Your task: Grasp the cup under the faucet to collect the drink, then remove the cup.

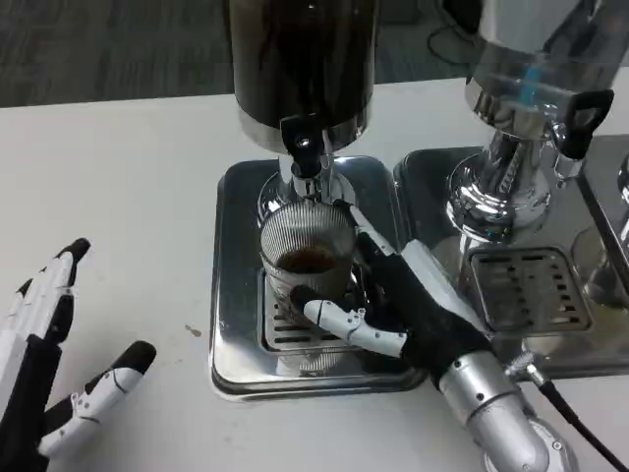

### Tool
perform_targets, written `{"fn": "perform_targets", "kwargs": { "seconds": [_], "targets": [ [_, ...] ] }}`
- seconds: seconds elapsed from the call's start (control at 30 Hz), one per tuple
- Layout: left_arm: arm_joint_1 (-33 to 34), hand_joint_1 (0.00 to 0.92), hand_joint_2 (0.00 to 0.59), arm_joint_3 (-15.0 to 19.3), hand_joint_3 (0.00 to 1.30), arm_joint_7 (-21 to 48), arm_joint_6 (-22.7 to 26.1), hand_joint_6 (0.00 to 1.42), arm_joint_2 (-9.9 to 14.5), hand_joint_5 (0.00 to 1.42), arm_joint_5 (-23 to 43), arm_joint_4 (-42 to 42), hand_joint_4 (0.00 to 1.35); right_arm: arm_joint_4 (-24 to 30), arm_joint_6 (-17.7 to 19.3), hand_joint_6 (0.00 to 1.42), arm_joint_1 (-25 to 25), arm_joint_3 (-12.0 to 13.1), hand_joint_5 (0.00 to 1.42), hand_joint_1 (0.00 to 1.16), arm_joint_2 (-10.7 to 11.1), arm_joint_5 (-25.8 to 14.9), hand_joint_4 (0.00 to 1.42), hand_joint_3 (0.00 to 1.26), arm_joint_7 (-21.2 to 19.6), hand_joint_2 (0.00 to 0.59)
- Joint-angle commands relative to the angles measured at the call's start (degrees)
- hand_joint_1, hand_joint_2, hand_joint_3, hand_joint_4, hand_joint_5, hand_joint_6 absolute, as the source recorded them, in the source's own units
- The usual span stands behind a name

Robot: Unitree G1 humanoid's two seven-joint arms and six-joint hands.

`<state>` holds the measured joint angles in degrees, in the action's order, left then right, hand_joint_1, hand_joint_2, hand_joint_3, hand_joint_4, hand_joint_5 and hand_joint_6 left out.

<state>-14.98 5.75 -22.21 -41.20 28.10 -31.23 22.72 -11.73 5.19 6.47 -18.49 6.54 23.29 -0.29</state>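
Cup (307, 258) under faucet (303, 147), right hand (393, 305) open around it, not yet gripping; left hand (49, 364) released. Withdraw level, avoid spilling.

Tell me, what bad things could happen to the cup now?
The cup already holds some dark drink, so a tilt by the right hand closing in to grip it could spill it onto the metal tray. It also sits close under the faucet, so lifting it straight up might bump it.
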Motion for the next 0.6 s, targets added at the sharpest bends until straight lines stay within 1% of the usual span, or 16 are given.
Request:
{"fn": "perform_targets", "kwargs": {
  "seconds": [0.03, 0.1, 0.17, 0.23, 0.37, 0.5, 0.53, 0.57, 0.6],
  "targets": [
    [-0.63, 0.000, 0.177, -0.41, 0.02, -0.02, -0.13, 0.00, -0.39, 0.02, 1.57, 0.25, 0.00, -2.98, 3.59, 0.01, 0.80, -0.14, 0.00, 0.49, -2.05, -0.58, 0.00, 0.00, -2.64, 0.195],
    [-0.76, 0.000, 0.177, -0.59, 0.02, 0.17, -0.05, 0.00, -0.40, 0.02, 1.94, 0.25, 0.00, -4.00, 4.68, 0.04, 0.88, -0.13, 0.00, 0.49, -2.41, -0.44, 0.00, 0.00, -3.50, 0.195],
    [-0.97, 0.000, 0.178, -0.73, 0.03, 0.25, 0.00, 0.00, -0.46, 0.03, 2.19, 0.20, 0.00, -5.17, 5.04, 0.08, 1.59, -0.57, 0.00, 0.52, -1.81, 0.92, 0.00, 0.00, -3.94, 0.198],
    [-1.18, 0.000, 0.180, -0.72, 0.03, 0.22, -0.05, 0.00, -0.43, 0.03, 2.37, 0.20, 0.00, -6.00, 5.69, 0.11, 1.95, -0.25, 0.00, 0.54, -1.69, -0.09, 0.00, 0.00, -3.08, 0.197],
    [-1.71, 0.000, 0.183, -0.47, 0.04, 0.58, -0.21, 0.00, -0.29, 0.04, 3.16, 0.19, 0.00, -6.38, 6.95, 0.14, 1.58, 0.03, 0.00, 0.55, -2.27, -0.74, 0.00, 0.00, -3.93, 0.189],
    [-2.02, 0.000, 0.184, -0.56, 0.05, 1.00, 0.07, 0.00, -0.34, 0.04, 3.68, -0.29, 0.00, -8.00, 7.88, 0.16, 1.71, 0.72, 0.00, 0.56, -2.96, -2.36, 0.00, 0.00, -3.77, 0.188],
    [-2.05, 0.000, 0.184, -0.65, 0.05, 1.14, 0.13, 0.00, -0.31, 0.04, 3.78, -0.37, 0.00, -8.14, 8.15, 0.17, 1.69, 0.48, 0.00, 0.56, -2.98, -2.20, 0.00, 0.00, -3.79, 0.188],
    [-2.14, 0.000, 0.184, -0.69, 0.05, 1.21, 0.10, 0.00, -0.24, 0.04, 3.88, -0.41, 0.00, -7.89, 7.98, 0.17, 1.84, -0.33, 0.00, 0.58, -2.62, -0.64, 0.00, 0.00, -4.28, 0.188],
    [-2.21, 0.000, 0.184, -0.70, 0.06, 1.29, 0.10, 0.00, -0.23, 0.04, 4.00, -0.45, 0.00, -8.22, 7.89, 0.19, 2.10, -0.65, 0.00, 0.58, -2.70, -0.71, 0.00, 0.00, -3.78, 0.183]
  ]
}}
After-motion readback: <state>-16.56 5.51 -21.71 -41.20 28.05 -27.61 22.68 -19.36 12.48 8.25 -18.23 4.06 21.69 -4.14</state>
